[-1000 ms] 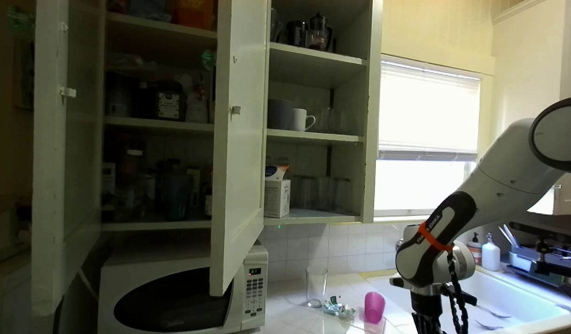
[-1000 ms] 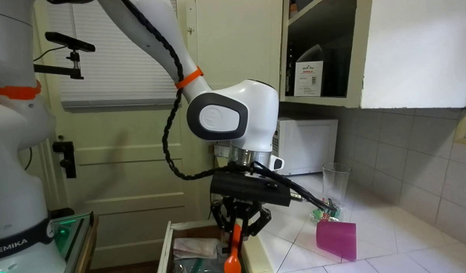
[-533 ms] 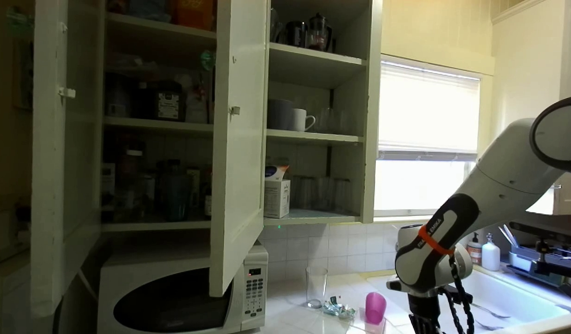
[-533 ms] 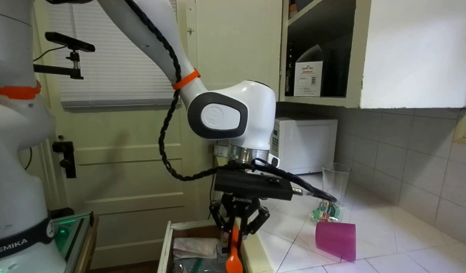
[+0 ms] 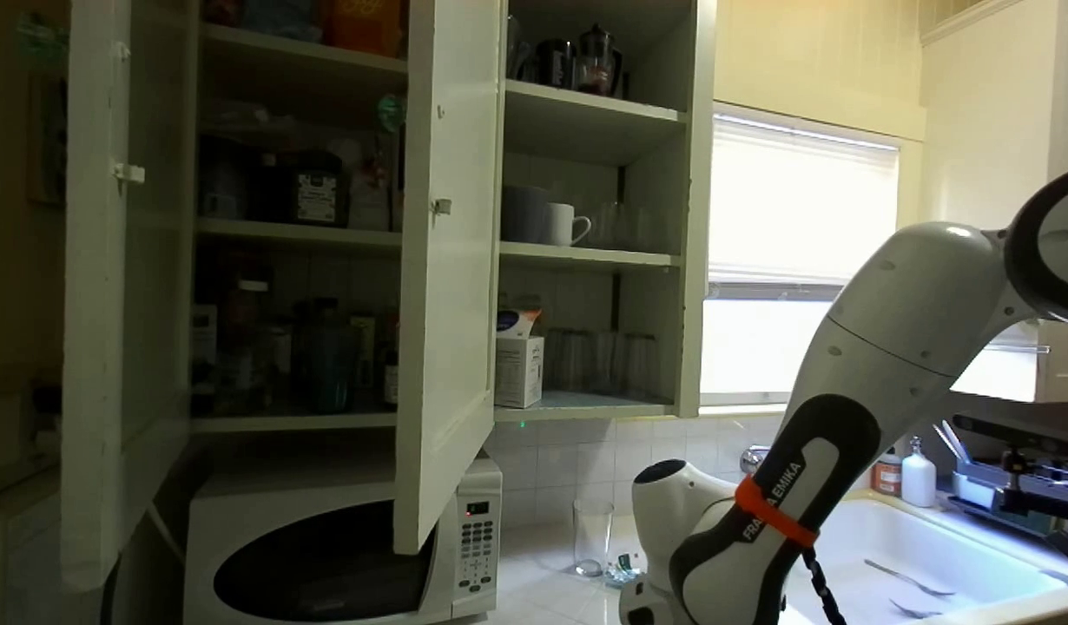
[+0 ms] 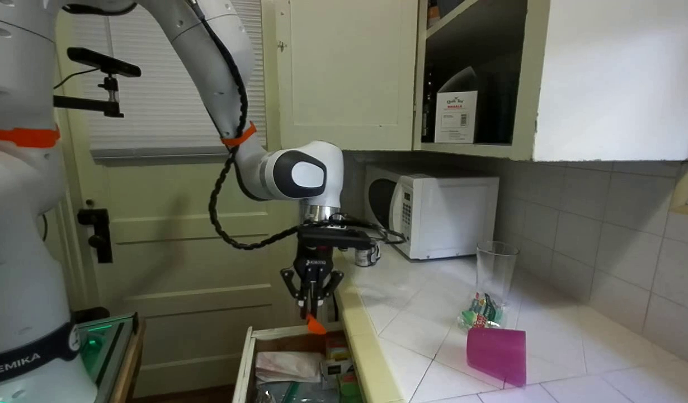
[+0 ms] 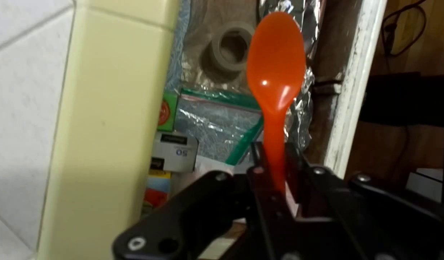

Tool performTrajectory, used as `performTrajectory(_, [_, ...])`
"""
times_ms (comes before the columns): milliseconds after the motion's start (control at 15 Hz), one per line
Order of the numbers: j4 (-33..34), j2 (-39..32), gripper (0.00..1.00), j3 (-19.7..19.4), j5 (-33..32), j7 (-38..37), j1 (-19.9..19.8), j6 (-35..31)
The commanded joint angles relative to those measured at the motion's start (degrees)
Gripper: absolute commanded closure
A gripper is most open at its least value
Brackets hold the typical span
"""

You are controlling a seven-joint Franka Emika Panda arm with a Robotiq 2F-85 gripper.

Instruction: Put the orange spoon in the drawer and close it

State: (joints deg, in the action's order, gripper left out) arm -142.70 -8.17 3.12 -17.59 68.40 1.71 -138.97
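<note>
We see the pincer narrowed on the handle of the orange spoon, a finger on either side and the bowl reaching out past the tips. In an exterior view the spoon hangs at a tilt, bowl downward. It is above the drawer, which stands pulled out just beside the yellow-trimmed long edge of the surface; how high above the contents, we cannot tell.

In the wrist view we look down into that drawer. Crinkled foil lies along the side away from the surface, a grey ring and a clear bag with a green strip lie in the middle, and a pale box sits just beside the yellow edge.

On the surface, a pink cup appears to lie on its side, in from the yellow edge. Nearer the wall edge we find small wrapped packets and, just beside them, a tall clear glass, upright. The microwave stands at the far end, near the wall corner.
</note>
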Motion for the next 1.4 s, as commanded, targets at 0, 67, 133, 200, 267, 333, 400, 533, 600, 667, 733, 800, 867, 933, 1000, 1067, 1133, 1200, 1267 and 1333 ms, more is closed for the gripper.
performTrajectory(0, [1.0,-1.6,0.96,2.0,0.2,-9.1,2.9,2.9])
performTrajectory(67, [1.1,-1.6,0.96,2.1,0.1,-14.2,3.6,3.9])
performTrajectory(133, [0.7,-1.6,0.96,2.6,1.4,-17.1,3.8,4.4])
performTrajectory(200, [0.5,-1.6,0.96,2.8,2.1,-19.8,3.9,5.0])
performTrajectory(267, [0.0,-1.5,0.96,2.8,2.2,-22.6,3.7,5.0])
performTrajectory(333, [-0.2,-1.5,0.96,2.7,2.7,-24.9,3.5,5.4])
performTrajectory(400, [0.0,-1.9,0.96,2.6,3.0,-27.3,3.2,5.7])
performTrajectory(533, [0.4,-2.9,0.96,2.2,2.3,-30.0,2.7,5.3])
performTrajectory(600, [0.7,-3.4,0.57,2.1,2.7,-30.3,2.3,5.2])
performTrajectory(667, [0.9,-3.6,0.56,2.0,2.3,-30.6,2.0,5.4])
performTrajectory(733, [0.8,-3.7,0.51,1.9,2.5,-30.3,1.6,5.4])
performTrajectory(800, [0.9,-3.8,0.43,1.8,2.4,-30.3,1.3,5.6])
performTrajectory(867, [0.8,-3.9,0.36,1.6,2.5,-30.1,0.9,5.9])
performTrajectory(933, [0.8,-4.0,0.29,1.5,2.4,-30.0,0.5,6.0])
performTrajectory(1000, [0.6,-4.0,0.2,1.3,2.6,-30.0,0.2,6.2])
performTrajectory(1067, [-0.1,-3.2,0.14,1.1,4.0,-31.0,-0.4,6.0])
performTrajectory(1133, [-0.9,-2.4,0.05,0.7,5.9,-32.6,-1.1,5.4])
performTrajectory(1200, [-2.6,-0.7,0.01,0.6,8.3,-32.7,-2.0,4.2])
performTrajectory(1267, [-3.3,-0.1,0.0,0.3,10.2,-33.1,-2.7,3.8])
performTrajectory(1333, [-4.9,1.8,0.0,0.0,12.3,-33.3,-3.5,4.5])
